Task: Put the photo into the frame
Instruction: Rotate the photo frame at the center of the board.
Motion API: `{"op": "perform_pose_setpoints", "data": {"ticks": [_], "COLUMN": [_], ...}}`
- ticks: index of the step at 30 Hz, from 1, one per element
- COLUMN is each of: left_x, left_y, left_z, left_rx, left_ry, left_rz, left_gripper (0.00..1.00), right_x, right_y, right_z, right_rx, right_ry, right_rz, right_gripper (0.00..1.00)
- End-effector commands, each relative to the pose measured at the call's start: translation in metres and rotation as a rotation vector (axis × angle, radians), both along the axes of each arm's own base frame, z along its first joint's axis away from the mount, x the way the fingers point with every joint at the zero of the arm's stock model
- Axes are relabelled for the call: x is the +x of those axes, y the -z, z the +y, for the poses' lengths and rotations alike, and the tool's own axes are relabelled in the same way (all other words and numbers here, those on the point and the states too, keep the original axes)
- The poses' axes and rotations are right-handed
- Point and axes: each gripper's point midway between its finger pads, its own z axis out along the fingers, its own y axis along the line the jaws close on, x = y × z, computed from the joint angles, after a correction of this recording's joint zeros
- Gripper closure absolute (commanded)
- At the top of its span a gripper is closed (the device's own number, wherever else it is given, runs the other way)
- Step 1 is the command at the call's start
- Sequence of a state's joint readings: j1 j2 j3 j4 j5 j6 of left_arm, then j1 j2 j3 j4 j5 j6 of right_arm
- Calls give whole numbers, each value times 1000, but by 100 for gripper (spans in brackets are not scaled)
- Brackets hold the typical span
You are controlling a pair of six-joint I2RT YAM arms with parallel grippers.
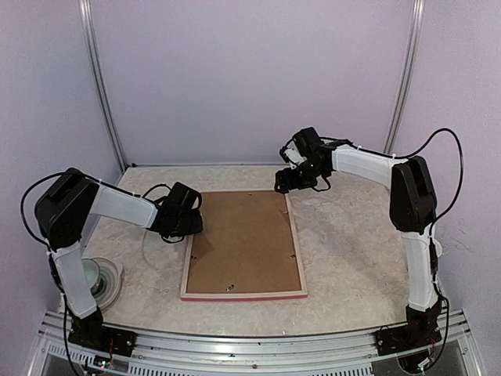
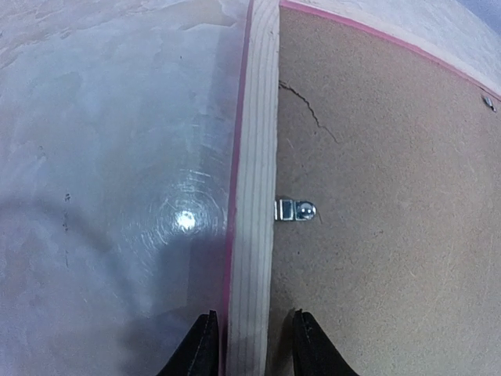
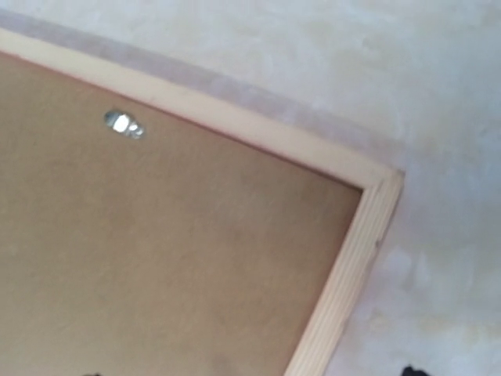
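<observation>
Pale, pink-edged frame [image 1: 244,295] — brown backing board [image 1: 244,243]

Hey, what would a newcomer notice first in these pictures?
A large pink-edged wooden picture frame lies face down on the pale marbled table, plain brown backing board up. The left arm's fingers straddle its left rail, while the right arm hovers over its far right corner.

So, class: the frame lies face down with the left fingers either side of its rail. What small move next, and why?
Probably close the left gripper on the left rail of the frame. Its fingers straddle that rail with a slight gap, and the backing board lies inside, so a firm hold seems needed first.
</observation>
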State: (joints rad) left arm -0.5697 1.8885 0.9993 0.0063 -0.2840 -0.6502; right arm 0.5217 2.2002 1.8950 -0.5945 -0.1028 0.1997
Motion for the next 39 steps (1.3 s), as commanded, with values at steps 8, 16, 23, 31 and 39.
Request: {"op": "perform_pose_setpoints", "data": {"ticks": [8,16,23,31,39], "left_x": [-26,-40,-90,-155,-180], "left_y": [-3,-37,-39,-27,-22], "left_z": [-6,-7,-8,4,-5], "left_rx": [-25,-50,-22,6,-1], "left_ry": [38,58,109,140,163], "left_rz": [3,-44,-7,59,84], "left_gripper": [65,59,58,58,59], "right_x": [-23,-65,-78,-36,22], "right_y": [30,13,10,-3,7], "right_z": [-13,-27,-38,-32,-21], "right_rx": [-92,-75,-97,-171,-183], "right_ry": [-53,-63,-64,-56,-9], "right_rz": [43,28,9,-67,-83], "right_gripper": [17,16,15,13,13]}}
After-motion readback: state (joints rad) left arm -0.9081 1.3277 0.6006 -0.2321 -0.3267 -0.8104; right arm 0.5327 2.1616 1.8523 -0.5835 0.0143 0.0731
